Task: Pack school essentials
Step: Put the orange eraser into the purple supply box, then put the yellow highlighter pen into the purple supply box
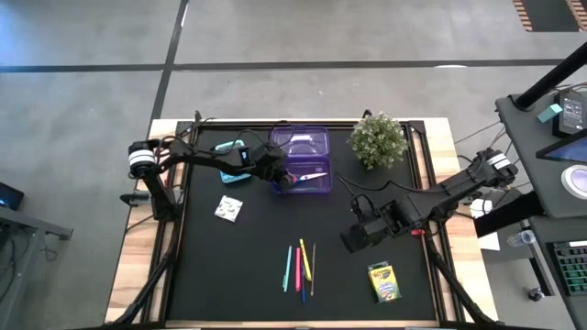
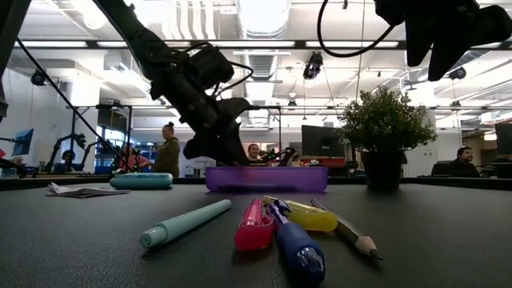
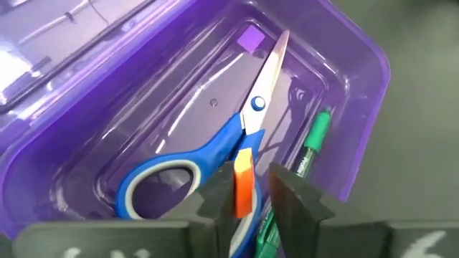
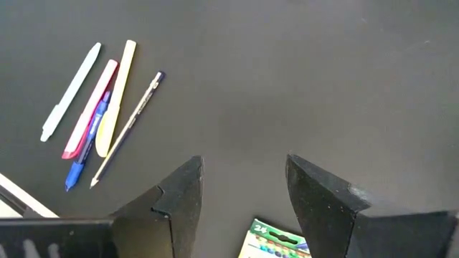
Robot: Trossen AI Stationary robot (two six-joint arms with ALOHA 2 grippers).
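Observation:
An open purple box (image 1: 323,188) sits at the table's far middle, its lid (image 1: 303,142) laid back. Blue-handled scissors (image 3: 208,147) and a green marker (image 3: 315,136) lie inside it. My left gripper (image 1: 282,181) reaches into the box, shut on a small orange-red block (image 3: 244,179). Several thin pens and a pencil (image 1: 301,266) lie side by side near the near edge. The yellow-green crayon box (image 1: 385,282) lies flat to their right. A white patterned packet (image 1: 229,209) lies to the left. My right gripper (image 1: 351,241) hovers open between the pens and the crayon box. My left gripper pinches the orange-red block between its two fingers (image 3: 215,201). The block sits at the fingertips, and its orange-red end (image 3: 244,161) sticks out past the fingertips over the scissors' handle. The fingers slant down into the box from the table's left side.
A potted green plant (image 1: 378,139) stands right of the box at the far edge. A teal case (image 1: 229,147) lies left of the lid. Bare black mat spreads between the box and the pens. People and desks show in the room beyond.

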